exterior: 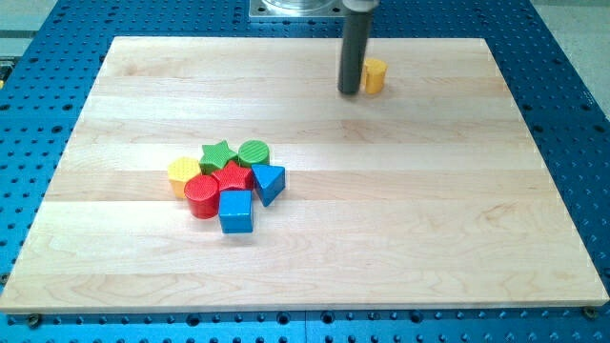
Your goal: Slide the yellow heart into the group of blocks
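My tip [350, 91] rests on the wooden board [429, 248] near the view's top edge, a little right of centre, at the lower end of the dark rod that comes down from the top of the view. There are no jaws to open or close here; the rod is a plain pusher and has hold of nothing. The yellow heart [375, 75] lies just beside the tip at about 2 o'clock from it, its left side partly hidden behind the rod, so I cannot tell whether the two are touching or a hair apart. The group of blocks sits well apart from both, at roughly 7 o'clock from the tip, left of the board's centre. In that cluster the green star [218, 153] is at the top left with the green cylinder [254, 152] just beside it at 3 o'clock. Below them the red block [232, 177], its shape unclear, sits in the middle, with the yellow block [183, 172] at its 9 o'clock and the blue triangle [269, 181] at its 3 o'clock. The red cylinder [201, 195] is at 7 o'clock from the red block, and the blue cube [235, 211] stands at the cluster's 6 o'clock edge.
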Robot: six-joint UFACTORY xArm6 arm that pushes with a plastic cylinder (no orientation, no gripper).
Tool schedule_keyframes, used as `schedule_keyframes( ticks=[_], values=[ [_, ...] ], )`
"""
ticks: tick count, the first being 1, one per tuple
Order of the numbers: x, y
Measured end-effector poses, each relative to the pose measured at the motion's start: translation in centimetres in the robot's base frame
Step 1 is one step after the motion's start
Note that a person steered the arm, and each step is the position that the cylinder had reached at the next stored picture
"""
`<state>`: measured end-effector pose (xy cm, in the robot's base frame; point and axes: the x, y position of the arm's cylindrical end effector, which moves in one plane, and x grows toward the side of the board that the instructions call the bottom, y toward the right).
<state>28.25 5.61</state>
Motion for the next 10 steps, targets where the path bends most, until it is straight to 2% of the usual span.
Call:
schedule_keyframes(
  ticks=[1,2,3,4,5,6,7,8,9,10],
  values=[
    [-2.5,3.3],
    [4.8,8.1],
    [16.2,7.6],
    [22.9,7.0],
    [21.1,9.7],
    [27.4,11.2],
    [27.0,8.7],
    [24.5,5.7],
    [24.5,2.4],
    [26.9,-3.3]
  ],
)
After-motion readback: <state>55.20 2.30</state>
